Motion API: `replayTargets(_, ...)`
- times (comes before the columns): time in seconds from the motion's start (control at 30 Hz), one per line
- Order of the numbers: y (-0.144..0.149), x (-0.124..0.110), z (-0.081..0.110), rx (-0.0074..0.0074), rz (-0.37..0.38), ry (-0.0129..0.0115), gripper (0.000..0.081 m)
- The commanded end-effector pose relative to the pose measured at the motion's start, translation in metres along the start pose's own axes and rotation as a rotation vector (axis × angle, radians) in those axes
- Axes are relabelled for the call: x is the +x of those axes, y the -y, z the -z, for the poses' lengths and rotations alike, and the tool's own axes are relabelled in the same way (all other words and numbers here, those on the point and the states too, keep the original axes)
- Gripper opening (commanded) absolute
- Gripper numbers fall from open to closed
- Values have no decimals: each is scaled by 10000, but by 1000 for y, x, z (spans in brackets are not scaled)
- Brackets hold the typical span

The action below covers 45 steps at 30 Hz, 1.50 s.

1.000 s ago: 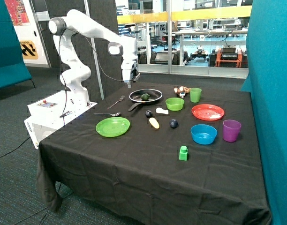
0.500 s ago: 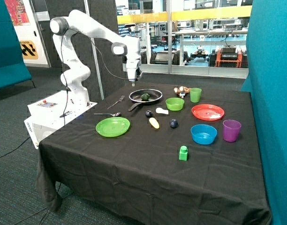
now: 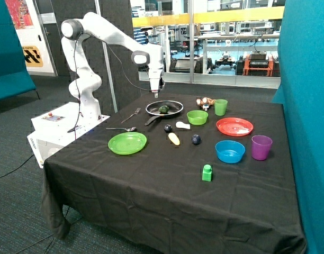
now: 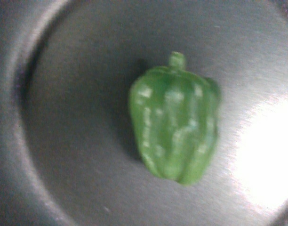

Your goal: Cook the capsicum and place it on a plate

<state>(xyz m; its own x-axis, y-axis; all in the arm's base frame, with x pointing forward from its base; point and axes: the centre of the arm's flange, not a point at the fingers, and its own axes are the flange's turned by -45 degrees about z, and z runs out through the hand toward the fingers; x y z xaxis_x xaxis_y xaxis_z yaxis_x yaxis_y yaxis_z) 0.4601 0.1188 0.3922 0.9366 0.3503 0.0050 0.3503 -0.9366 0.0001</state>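
The dark green capsicum (image 3: 163, 109) lies inside the black frying pan (image 3: 176, 105) near the table's far edge. The wrist view looks straight down on the capsicum (image 4: 174, 123), which rests on its side on the pan's grey floor (image 4: 78, 117). My gripper (image 3: 156, 91) hangs in the air well above the pan, roughly over the capsicum. The flat bright green plate (image 3: 127, 143) sits bare, nearer the front than the pan and on the fork-and-spoon side of the table.
A fork (image 3: 131, 114) and spoon (image 3: 121, 128) lie beside the pan. Two dark balls (image 3: 168, 127), a yellow piece (image 3: 174, 138), a green bowl (image 3: 197, 117), green cup (image 3: 221, 107), red plate (image 3: 234, 126), blue bowl (image 3: 230, 151), purple cup (image 3: 261, 146) and green block (image 3: 206, 172) fill the other side.
The arm has swung sideways and slightly down, carrying my gripper from beside the pan to above it. The capsicum and the other objects have not moved.
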Motion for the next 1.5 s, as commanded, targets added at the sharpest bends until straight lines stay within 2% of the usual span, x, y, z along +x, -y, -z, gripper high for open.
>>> replayTargets(0.0, 27, 13, -17, 1, 90, 50, 704)
replayTargets(0.4, 34, 25, -39, 0, -135, 50, 707)
replayTargets(0.9, 18, 27, -65, 0, -517, 50, 717)
replayTargets(1.47, 2, 33, -84, -1, -888, 50, 705)
